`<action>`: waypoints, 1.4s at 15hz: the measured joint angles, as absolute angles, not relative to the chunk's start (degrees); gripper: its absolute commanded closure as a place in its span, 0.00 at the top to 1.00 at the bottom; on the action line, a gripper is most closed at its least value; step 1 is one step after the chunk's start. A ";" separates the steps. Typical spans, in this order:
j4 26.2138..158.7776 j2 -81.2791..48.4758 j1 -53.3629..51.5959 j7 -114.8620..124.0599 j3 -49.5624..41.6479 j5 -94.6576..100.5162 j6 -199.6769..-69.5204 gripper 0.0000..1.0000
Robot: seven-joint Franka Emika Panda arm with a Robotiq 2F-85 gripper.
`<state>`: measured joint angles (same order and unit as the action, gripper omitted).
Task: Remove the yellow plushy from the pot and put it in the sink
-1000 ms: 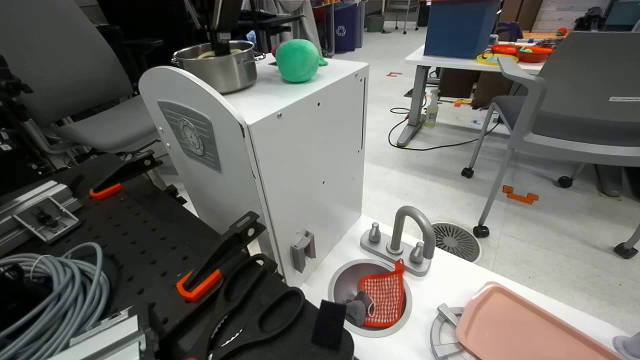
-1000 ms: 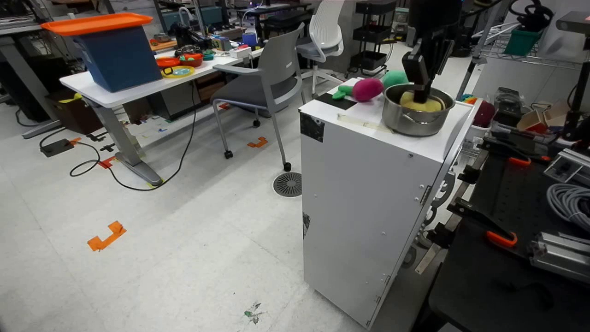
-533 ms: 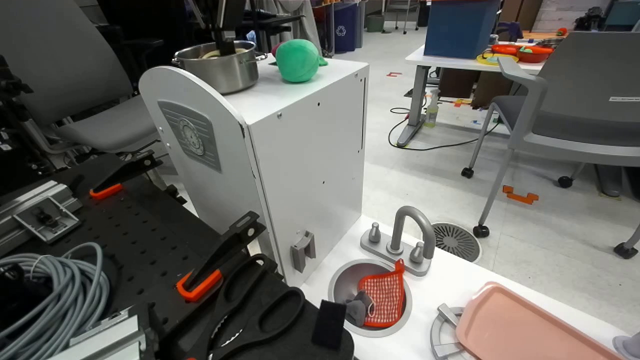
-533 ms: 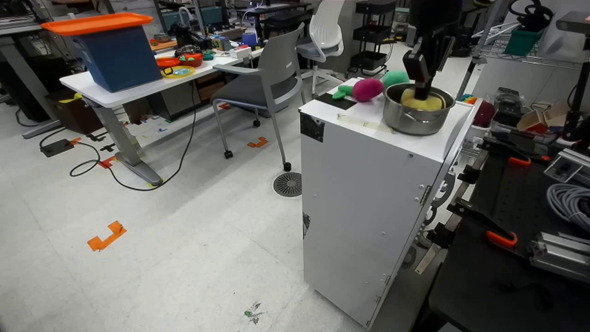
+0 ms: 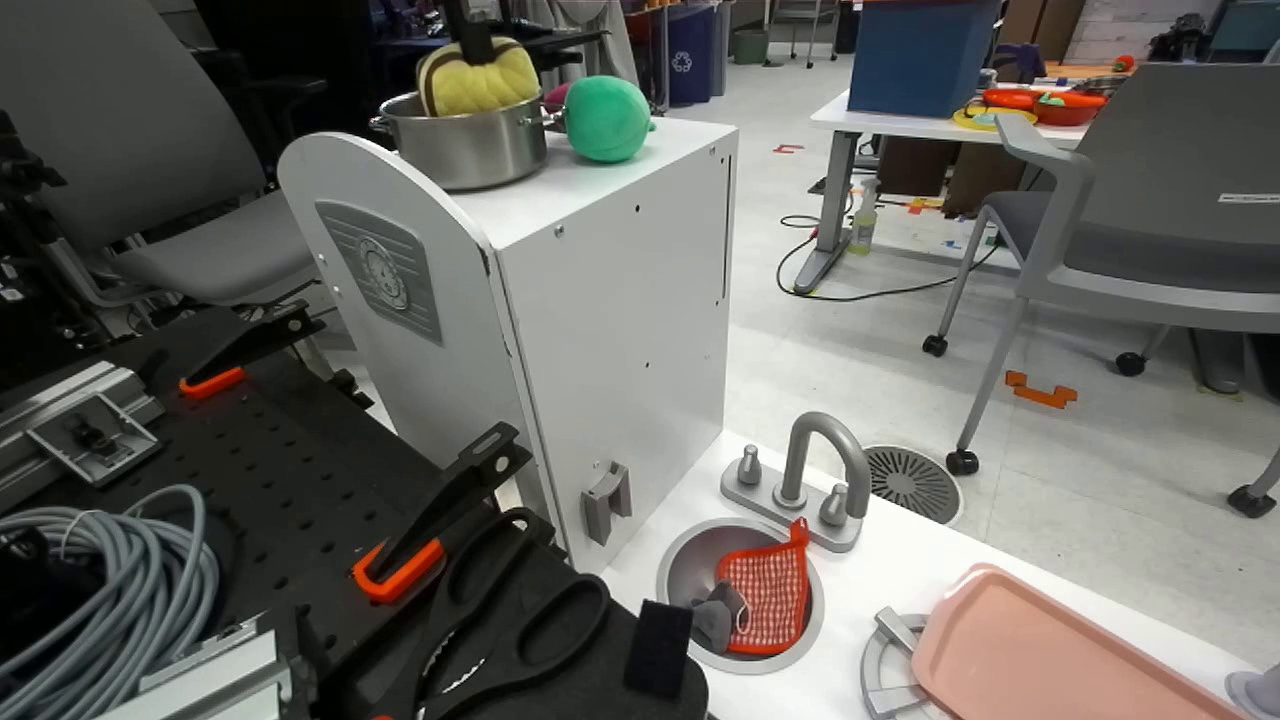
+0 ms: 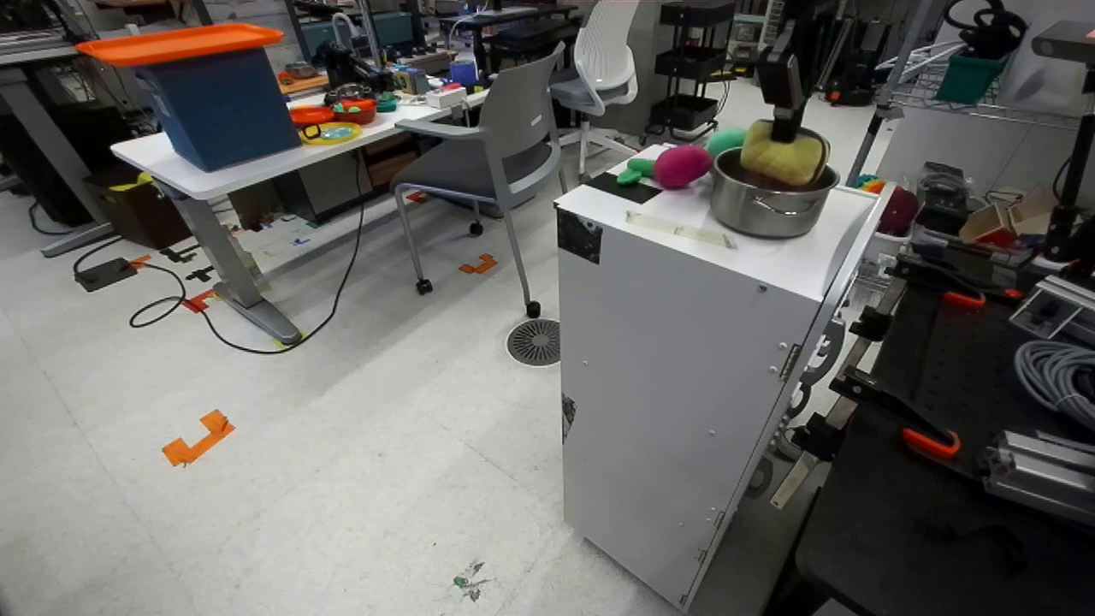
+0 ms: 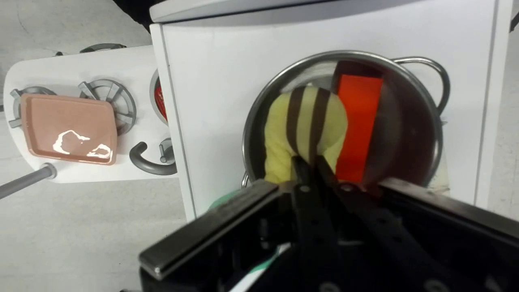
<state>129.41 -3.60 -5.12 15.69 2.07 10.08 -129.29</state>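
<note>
The yellow plushy (image 5: pixel 490 88) is soft, with brown stripes at one end. My gripper (image 7: pixel 310 159) is shut on it, pinching the striped part; it also shows in an exterior view (image 6: pixel 785 130). The plushy (image 6: pixel 780 162) stands mostly above the rim of the silver pot (image 6: pixel 770 212). Its lower edge is at rim level; I cannot tell whether it touches the pot. In the wrist view the plushy (image 7: pixel 279 134) covers the pot's left part. The grey round sink (image 5: pixel 688 565) is low down beside the white cabinet, holding a red checked cloth and a dark grey object.
The green ball (image 5: pixel 605 118) is beside the pot; a magenta toy (image 6: pixel 683 166) lies near it. A red strip (image 7: pixel 361 125) shows inside the pot. The grey faucet (image 5: pixel 825 440) rises at the sink. A pink tray (image 5: pixel 1060 650) lies near it. The cabinet (image 5: pixel 620 300) stands above the sink.
The gripper has risen, lifting the plushy from deep in the pot to above its rim. The pot has slid slightly towards the green ball, and the ball has shifted a little.
</note>
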 measured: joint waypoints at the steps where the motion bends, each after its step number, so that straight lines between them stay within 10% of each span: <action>1: 129.43 -3.04 -5.09 15.69 2.07 10.09 -129.29 0.01; 21: 126.79 4.42 4.30 16.61 -2.91 9.91 -129.31 0.01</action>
